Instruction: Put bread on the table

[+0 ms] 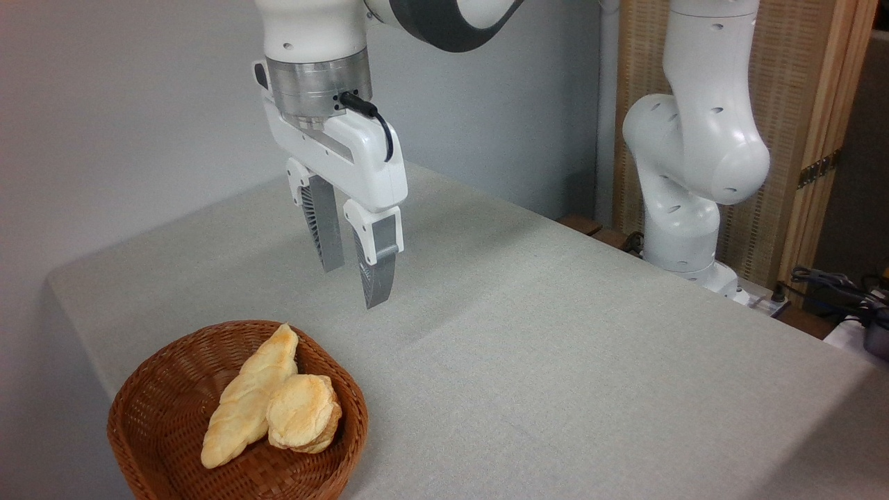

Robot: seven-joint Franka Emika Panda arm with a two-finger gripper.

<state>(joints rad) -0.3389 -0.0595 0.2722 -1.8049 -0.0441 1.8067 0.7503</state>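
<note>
Arm pose: You see the white arm (pixel 694 153) rise from its base at the right edge of the frame, leave the top of the frame, and re-enter at upper centre-left with the wrist pointing straight down.
Gripper: The gripper (pixel 352 267) hangs in the air in the upper-left centre of the frame, above the table and clear of everything on it.
Gripper state: Note that the two grey fingers (pixel 376 271) stand apart with a wide gap between them, and nothing is held.
Finger direction: The fingertips point down toward the cloth, above and slightly right of the basket.
Bread: You find the bread (pixel 303 411), a small round golden bun, inside the basket at the lower left of the frame.
Bread contact: It leans against the right side of the long loaf (pixel 250 396), touching it.
Basket: The brown wicker basket (pixel 167 375) sits near the lower-left corner of the table.
Table: The table (pixel 555 333), covered in light grey cloth, fills the centre and right of the frame.
Cable: A black cable (pixel 375 118) loops off the wrist.
</note>
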